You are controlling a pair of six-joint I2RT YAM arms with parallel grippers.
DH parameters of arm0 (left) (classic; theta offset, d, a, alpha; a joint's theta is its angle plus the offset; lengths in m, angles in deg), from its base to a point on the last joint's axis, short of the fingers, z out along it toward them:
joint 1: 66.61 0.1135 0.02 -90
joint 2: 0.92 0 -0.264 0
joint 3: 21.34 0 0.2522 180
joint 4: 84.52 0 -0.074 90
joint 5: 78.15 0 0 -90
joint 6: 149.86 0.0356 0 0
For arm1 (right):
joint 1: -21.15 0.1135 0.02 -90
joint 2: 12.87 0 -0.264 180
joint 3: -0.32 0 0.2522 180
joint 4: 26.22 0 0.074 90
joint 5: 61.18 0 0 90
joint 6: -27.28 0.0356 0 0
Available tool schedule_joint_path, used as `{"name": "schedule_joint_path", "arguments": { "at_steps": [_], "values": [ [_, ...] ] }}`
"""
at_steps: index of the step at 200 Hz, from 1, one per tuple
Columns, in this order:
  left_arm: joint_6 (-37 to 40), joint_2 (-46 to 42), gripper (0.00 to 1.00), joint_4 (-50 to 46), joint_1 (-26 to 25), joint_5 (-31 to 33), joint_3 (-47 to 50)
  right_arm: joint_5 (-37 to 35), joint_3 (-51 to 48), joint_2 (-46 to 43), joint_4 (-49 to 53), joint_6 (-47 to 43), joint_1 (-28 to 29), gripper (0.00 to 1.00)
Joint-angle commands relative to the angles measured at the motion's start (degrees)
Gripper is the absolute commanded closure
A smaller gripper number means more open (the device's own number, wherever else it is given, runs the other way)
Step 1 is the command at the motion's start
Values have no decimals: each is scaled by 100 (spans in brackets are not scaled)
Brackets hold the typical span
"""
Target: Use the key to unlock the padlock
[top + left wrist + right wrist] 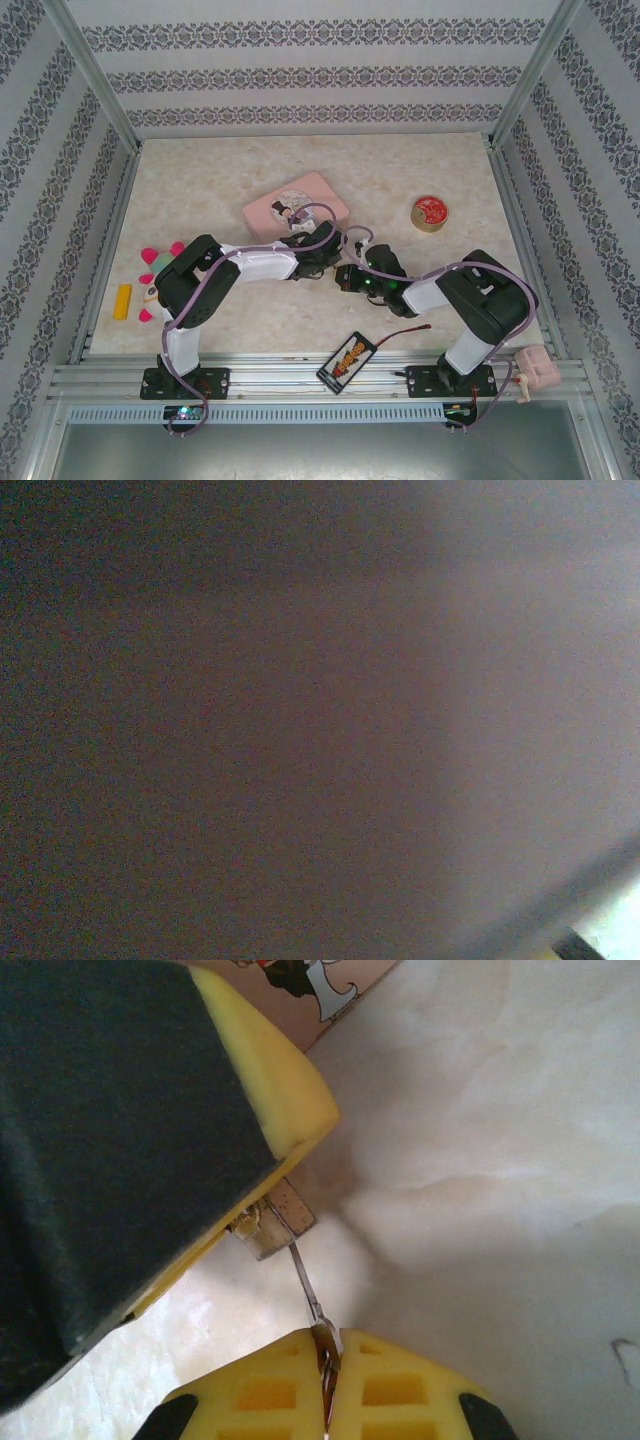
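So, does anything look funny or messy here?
Yes: a black battery pack lies crooked at the near edge, partly on the table and partly on the metal rail. Nothing looks spilled or broken.

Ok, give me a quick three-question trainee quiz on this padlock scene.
1. True or false: the right gripper is shut on the key.
2. The key's tip reaches: A) the pink tin, B) the padlock, C) the table.
3. Fill in: the padlock pokes out from under the ___ gripper's yellow finger.
Key: 1 true; 2 B; 3 left gripper.
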State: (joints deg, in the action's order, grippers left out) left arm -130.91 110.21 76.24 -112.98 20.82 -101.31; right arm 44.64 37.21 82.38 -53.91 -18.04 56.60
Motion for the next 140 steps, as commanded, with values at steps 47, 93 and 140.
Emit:
{"name": "schedule_joint_path", "arguments": {
  "at_steps": [47,93,140],
  "values": [
    [-187,-118,85,440,53,-426,116,-376,90,379,-536,32,67,100],
    [-292,-187,87,545,66,-624,196,-428,-3,534,-1040,53,74,100],
    [-416,-363,90,547,171,-1120,323,-457,-137,623,-1477,-132,73,100]
  ]
}}
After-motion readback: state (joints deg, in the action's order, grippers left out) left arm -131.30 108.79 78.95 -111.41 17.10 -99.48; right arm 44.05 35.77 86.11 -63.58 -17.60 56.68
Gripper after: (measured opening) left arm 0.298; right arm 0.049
